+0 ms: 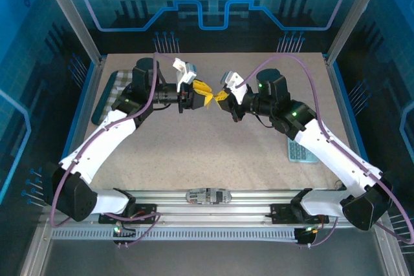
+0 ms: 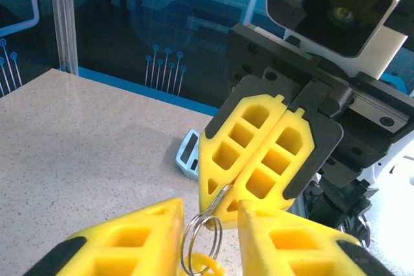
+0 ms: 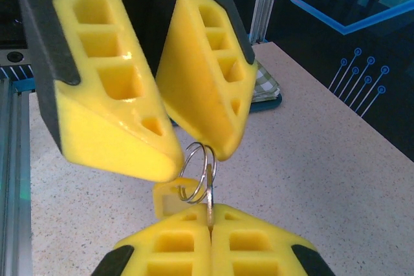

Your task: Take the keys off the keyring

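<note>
Both grippers meet in mid-air over the table's middle. My right gripper (image 1: 220, 97) (image 3: 211, 221) (image 2: 228, 200) is shut on the key (image 3: 209, 196) (image 2: 222, 196), a thin metal blade pinched edge-on in the seam of its yellow fingers. The keyring (image 3: 184, 171) (image 2: 219, 236), a silver split ring, hangs on the key's head, and its small yellow tag (image 3: 165, 209) (image 2: 204, 265) dangles below. My left gripper (image 1: 202, 90) (image 2: 210, 214) (image 3: 194, 159) straddles the ring, one finger on each side. A narrow gap still shows between its jaws.
A green checked cloth (image 1: 113, 88) (image 3: 265, 88) lies on a dark tray at the table's back left. A light-blue flat object (image 1: 299, 152) (image 2: 187, 156) lies on the right under the right arm. An aluminium rail (image 1: 259, 196) runs along the near edge.
</note>
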{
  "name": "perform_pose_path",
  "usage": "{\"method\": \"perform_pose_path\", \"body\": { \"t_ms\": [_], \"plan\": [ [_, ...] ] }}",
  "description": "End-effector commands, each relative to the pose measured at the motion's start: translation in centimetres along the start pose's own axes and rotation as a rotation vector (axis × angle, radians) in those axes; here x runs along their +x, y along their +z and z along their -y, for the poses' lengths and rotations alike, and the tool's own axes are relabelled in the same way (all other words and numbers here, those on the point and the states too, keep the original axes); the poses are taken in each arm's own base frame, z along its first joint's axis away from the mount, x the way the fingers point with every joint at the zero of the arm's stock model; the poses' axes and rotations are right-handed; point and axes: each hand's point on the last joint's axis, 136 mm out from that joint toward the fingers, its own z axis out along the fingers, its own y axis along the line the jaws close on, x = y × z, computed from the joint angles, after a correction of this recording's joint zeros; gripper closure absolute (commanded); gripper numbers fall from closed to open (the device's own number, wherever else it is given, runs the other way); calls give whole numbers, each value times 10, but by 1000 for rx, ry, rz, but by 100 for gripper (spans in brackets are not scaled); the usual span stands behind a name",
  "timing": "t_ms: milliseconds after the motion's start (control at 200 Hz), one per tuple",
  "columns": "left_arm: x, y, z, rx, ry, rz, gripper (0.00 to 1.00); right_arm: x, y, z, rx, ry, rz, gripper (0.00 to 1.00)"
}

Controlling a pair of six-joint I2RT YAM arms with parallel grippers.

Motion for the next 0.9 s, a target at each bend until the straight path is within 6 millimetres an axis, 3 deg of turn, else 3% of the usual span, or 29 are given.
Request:
{"method": "perform_pose_path", "body": {
  "t_ms": [0, 260, 896],
  "plan": [
    [-6, 1, 11, 54, 19, -4, 79, -19, -9, -9, -23, -27, 56, 100],
    [-7, -1, 12, 50, 23, -2, 100, -19, -11, -9, -16, -31, 59, 100],
    [-35, -19, -6, -35, -30, 147, 100, -15, -22, -21, -27, -74, 131, 100]
  ]
}}
